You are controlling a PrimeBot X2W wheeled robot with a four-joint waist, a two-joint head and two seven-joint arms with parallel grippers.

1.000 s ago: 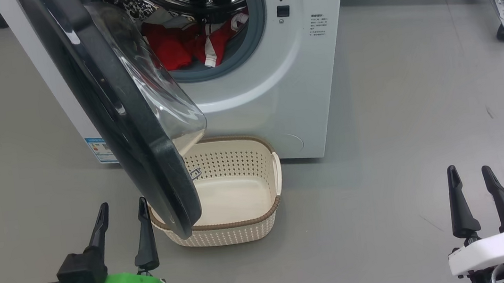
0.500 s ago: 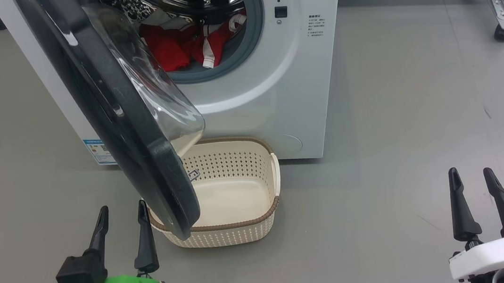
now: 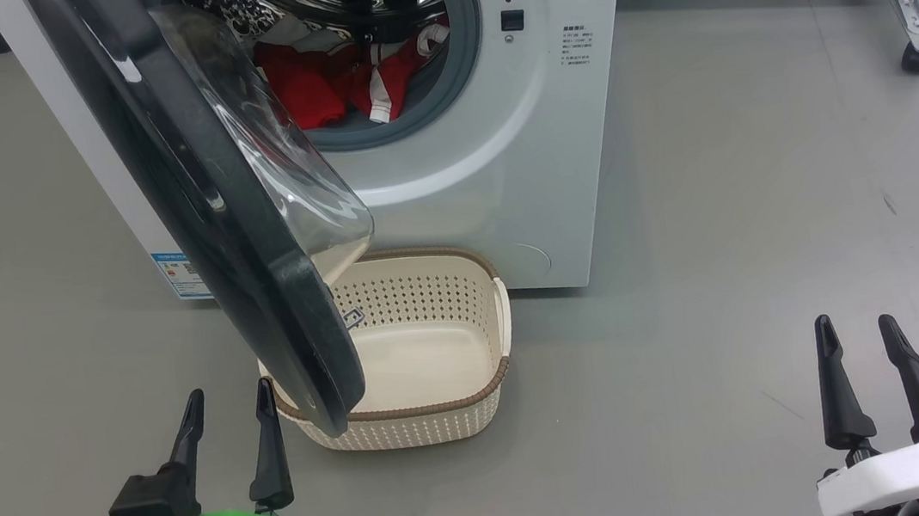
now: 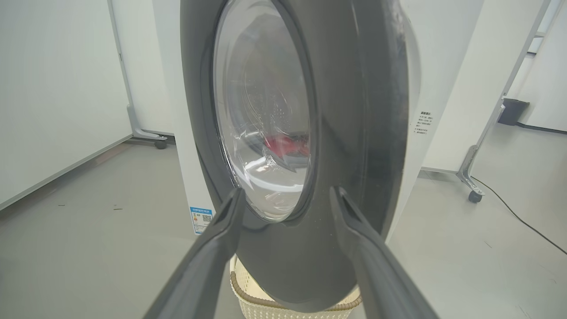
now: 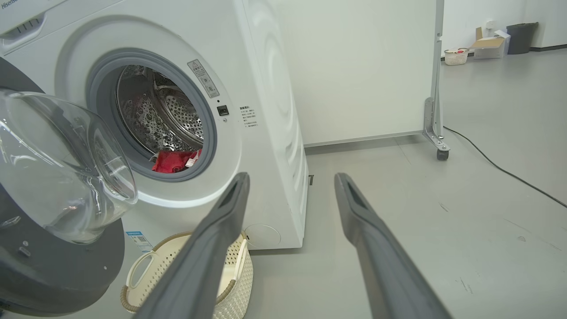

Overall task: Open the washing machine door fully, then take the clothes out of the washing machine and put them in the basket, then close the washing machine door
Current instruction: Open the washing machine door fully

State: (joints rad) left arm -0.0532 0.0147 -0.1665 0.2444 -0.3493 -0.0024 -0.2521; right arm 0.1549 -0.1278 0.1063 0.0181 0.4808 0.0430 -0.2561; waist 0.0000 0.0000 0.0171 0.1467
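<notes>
Both grippers are hanging spread and empty along the bottom of the head view: the left gripper (image 3: pixel 229 393) at lower left, just beside the washing machine door (image 3: pixel 201 192), and the right gripper (image 3: pixel 854 322) at lower right, well apart from it. That door is standing partly open, overhanging the basket (image 3: pixel 409 426) at centre. Red clothes (image 3: pixel 310 84) are lying inside the washing machine (image 3: pixel 500 158) at the top.
</notes>
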